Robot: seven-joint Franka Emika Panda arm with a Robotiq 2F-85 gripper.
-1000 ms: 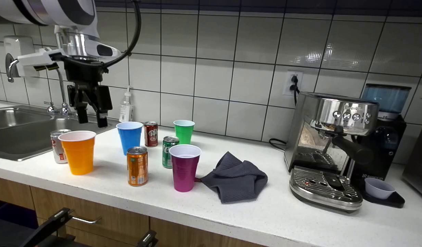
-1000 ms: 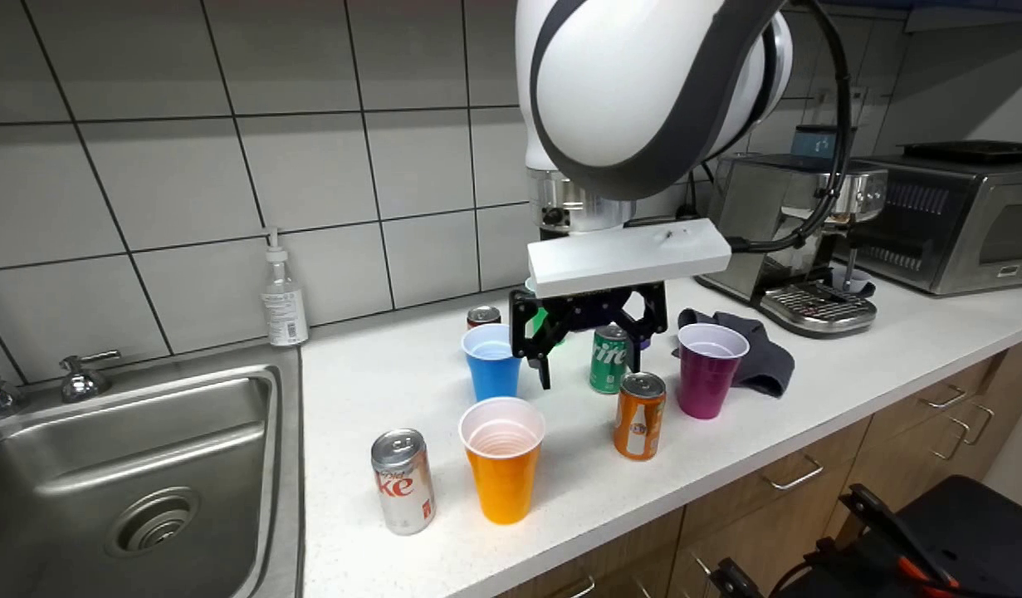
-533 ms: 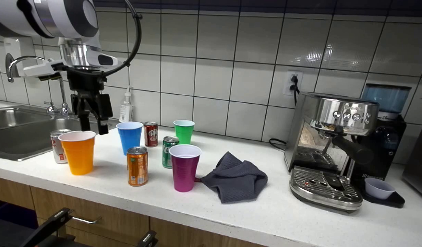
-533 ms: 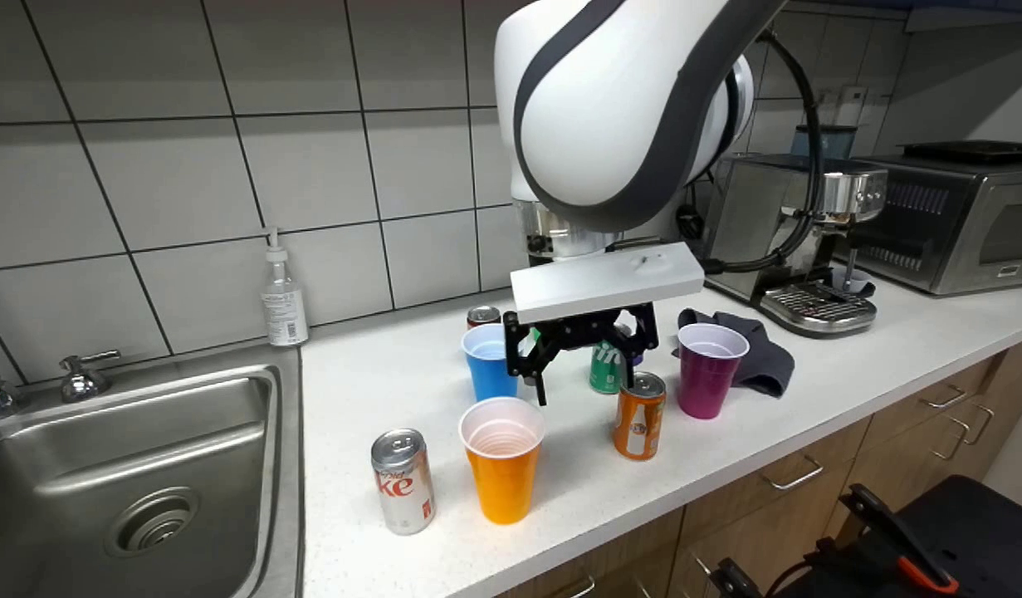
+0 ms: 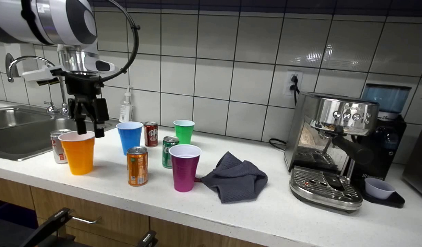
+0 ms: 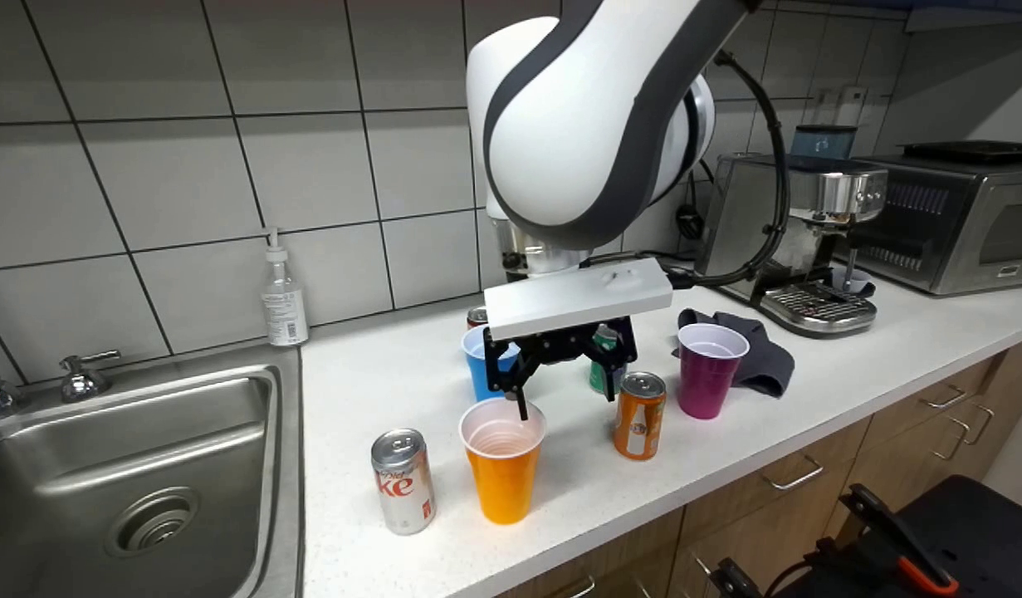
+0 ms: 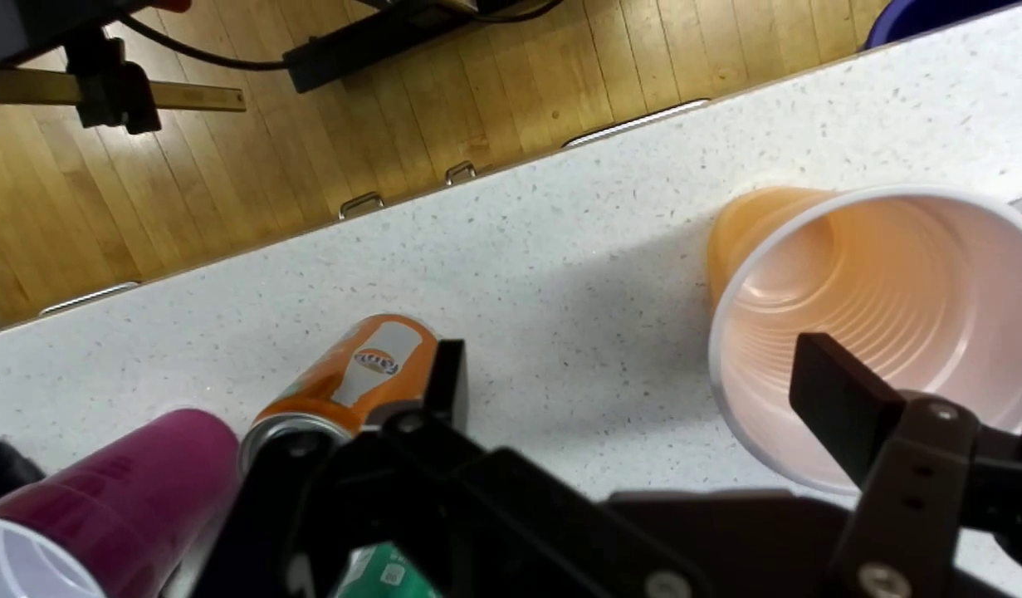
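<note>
Orange cup [image 6: 504, 486]: likely light, thin-walled, crushable; best gripped gently mid-wall.
Hand [image 6: 567, 405]: spread apart, empty, near orange cup's rim.

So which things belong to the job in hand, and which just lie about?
Likely the job: orange cup, nearest the open fingers; maybe orange can, blue cup, purple cup, green can.
Likely just lying about: gray towel, espresso machine, pump bottle.

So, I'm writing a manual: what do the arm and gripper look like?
The arm is white and rounded, with dark grey bands and a silver collar; a black cable loops out. The gripper is black with angular, jointed fingers; a white casing adjoins.
</note>
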